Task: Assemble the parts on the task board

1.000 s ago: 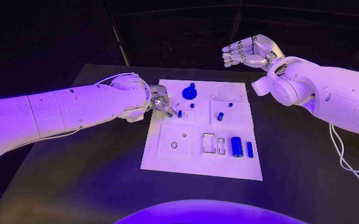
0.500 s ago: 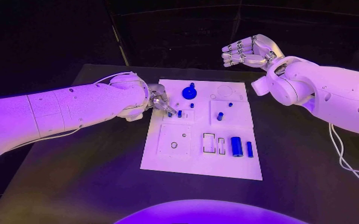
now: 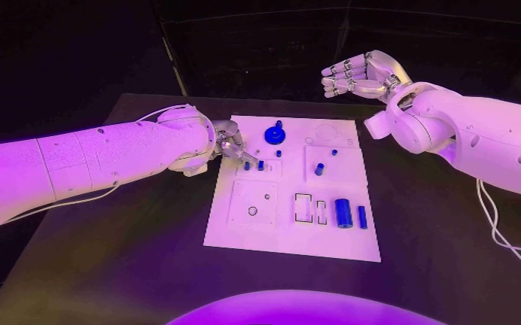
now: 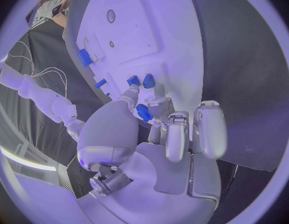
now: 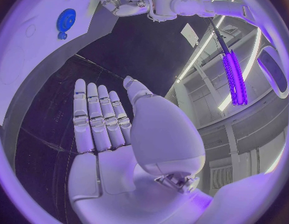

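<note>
In the left wrist view, the left hand (image 4: pixel 158 115) has its fingertips close to two blue parts (image 4: pixel 143 112).

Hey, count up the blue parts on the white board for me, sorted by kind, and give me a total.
blue gears: 2
large blue cylinder: 1
slim blue bar: 1
small blue pegs: 5, the last one at the fingertips of the left hand, which does not pinch it
Total: 9
</note>
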Controlling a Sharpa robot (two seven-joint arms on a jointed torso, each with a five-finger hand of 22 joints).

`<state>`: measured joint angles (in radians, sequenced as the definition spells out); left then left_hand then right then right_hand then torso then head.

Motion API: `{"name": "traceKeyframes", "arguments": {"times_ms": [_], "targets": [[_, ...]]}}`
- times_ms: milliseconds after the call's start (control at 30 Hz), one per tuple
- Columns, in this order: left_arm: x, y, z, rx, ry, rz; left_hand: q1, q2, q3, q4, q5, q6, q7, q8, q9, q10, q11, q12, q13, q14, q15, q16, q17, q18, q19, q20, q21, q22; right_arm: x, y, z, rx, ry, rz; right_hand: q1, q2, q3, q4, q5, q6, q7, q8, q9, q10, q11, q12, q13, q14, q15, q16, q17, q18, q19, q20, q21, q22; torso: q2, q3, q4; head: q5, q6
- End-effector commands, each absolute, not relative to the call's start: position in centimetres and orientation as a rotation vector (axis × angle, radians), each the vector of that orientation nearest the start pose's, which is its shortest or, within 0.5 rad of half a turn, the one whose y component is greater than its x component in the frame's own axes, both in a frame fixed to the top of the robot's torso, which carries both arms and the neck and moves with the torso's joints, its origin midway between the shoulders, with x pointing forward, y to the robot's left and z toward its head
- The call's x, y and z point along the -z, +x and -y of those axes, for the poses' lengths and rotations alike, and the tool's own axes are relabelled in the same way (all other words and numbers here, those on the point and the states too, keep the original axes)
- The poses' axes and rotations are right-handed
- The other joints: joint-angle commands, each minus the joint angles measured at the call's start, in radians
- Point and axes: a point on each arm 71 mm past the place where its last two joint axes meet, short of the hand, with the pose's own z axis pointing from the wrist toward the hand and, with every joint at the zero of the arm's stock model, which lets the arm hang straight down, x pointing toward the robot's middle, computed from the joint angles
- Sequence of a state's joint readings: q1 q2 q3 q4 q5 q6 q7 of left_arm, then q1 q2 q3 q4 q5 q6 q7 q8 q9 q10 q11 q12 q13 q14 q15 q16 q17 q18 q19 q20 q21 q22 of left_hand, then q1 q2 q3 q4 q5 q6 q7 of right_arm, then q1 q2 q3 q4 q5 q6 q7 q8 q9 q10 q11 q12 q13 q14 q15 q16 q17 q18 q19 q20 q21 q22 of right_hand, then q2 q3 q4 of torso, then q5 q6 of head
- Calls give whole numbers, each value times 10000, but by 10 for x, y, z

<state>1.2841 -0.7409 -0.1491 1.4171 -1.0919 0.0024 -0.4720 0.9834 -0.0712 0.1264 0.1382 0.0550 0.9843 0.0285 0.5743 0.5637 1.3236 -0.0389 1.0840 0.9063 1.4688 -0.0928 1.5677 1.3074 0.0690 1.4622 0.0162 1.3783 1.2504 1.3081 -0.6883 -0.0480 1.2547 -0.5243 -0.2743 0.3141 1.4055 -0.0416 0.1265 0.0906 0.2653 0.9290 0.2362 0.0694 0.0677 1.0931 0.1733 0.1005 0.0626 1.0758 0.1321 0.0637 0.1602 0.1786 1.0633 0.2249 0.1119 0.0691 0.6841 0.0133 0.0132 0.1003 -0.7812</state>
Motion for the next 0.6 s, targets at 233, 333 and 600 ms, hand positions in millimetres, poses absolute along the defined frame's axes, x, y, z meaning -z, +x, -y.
{"name": "traceKeyframes", "arguments": {"times_ms": [233, 333, 600], "targets": [[210, 503, -203, 6499, -4025, -20275, 475, 318, -585, 136, -14, -542, 195, -83, -22, -750, 139, -848, -1009, 1020, 49, 31, 2634, 127, -272, 17, -586, -757, 136, 549, 198, -12990, 5023, -14899, -61, 93, -67, 42, 48, -70, 20, -36, -7, -107, 1, 54, -5, 49, -5, 52, -28, 30, 4, 88, -56, 13, -1, 8, -1, 25, 57], [206, 504, -203, 7227, -4377, -19771, 823, 421, -786, 94, 60, -888, 349, -239, -125, -1425, 279, -1661, -2010, 991, 154, -32, 2531, 167, -357, 110, -769, -988, 136, 549, 198, -12989, 5023, -14895, -61, 93, -67, 42, 48, -70, 20, -36, -7, -107, 1, 54, -5, 49, -5, 52, -28, 30, 4, 88, -56, 13, 4, 4, 2, 7, 75], [194, 507, -185, 9821, -3867, -18333, 2562, 820, -52, -691, 590, -1922, 1000, -947, -817, -3458, 874, -3283, -3283, -55, 672, -1727, 115, 784, -2066, 546, -3521, -4496, 137, 549, 198, -12966, 5028, -14830, -80, 83, -84, 51, 52, -75, 22, -37, -7, -114, 3, 56, -5, 46, -2, 51, -44, 29, 0, 91, -61, 12, 7, -1, -22, -120, 228]]}}
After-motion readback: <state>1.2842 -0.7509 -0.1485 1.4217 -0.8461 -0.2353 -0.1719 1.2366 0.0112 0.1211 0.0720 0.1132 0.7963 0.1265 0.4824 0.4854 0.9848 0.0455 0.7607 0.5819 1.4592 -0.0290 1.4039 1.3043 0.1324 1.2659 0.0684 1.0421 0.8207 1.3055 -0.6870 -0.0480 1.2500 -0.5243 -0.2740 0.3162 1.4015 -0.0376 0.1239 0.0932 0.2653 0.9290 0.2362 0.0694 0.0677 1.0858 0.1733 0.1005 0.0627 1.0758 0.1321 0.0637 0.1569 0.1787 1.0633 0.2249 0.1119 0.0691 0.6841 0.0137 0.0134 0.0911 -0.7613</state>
